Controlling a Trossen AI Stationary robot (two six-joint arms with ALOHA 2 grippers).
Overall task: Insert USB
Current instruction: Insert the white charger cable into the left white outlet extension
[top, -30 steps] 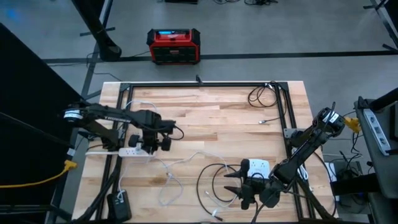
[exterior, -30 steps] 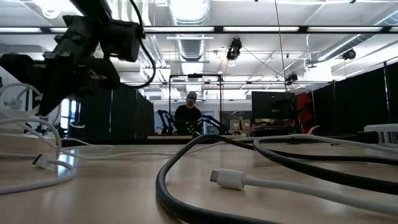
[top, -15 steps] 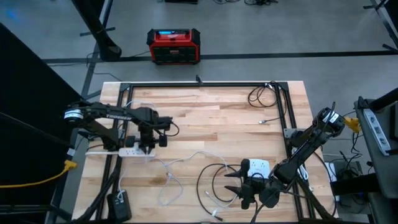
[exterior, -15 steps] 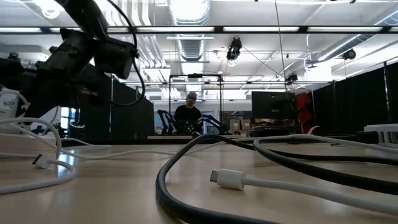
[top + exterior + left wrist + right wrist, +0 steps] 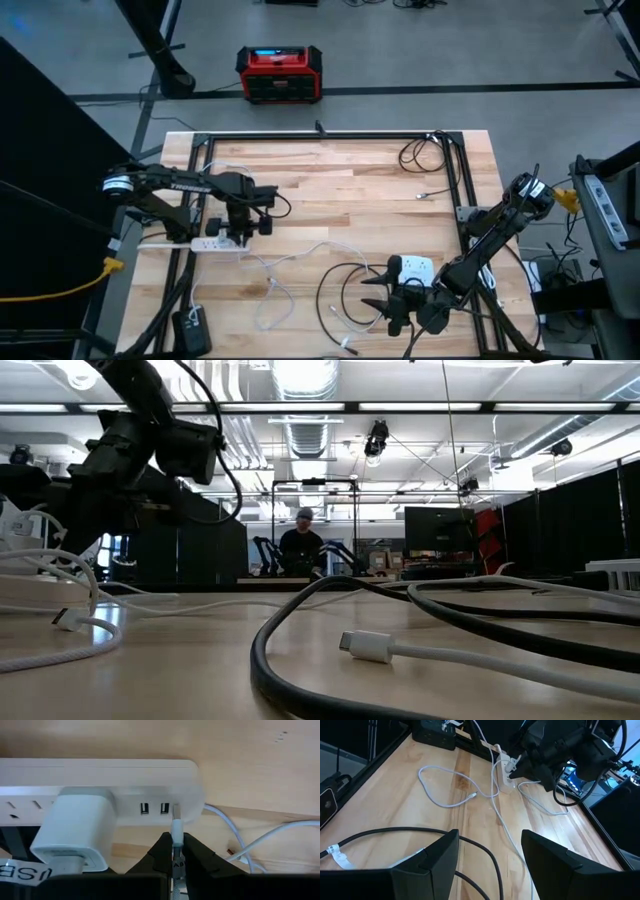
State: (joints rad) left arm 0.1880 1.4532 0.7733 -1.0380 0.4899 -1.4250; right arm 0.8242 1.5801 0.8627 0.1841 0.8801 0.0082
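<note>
A white power strip lies at the table's left side, with a white charger plugged in and two open USB ports beside it. My left gripper hovers over the strip, shut on a USB plug. The plug's metal tip stands at the strip's face just past the two ports. Whether it is in a port, I cannot tell. My right gripper waits open near the front edge, touching nothing. My left gripper pinches the USB plug's white body between its two fingers, just behind the metal tip. The fingers slant down toward the strip and lie along the plug. The plug points straight out ahead of them at the strip's port face, and its cable runs back between the fingers.
White cables trail from the strip across the table's middle. A thick black cable loops near my right gripper beside a white adapter. A white connector lies in front of the low camera. A black frame borders the table.
My left gripper has sunk toward the power strip and shifted a little toward the table's left edge, still shut on the plug.
</note>
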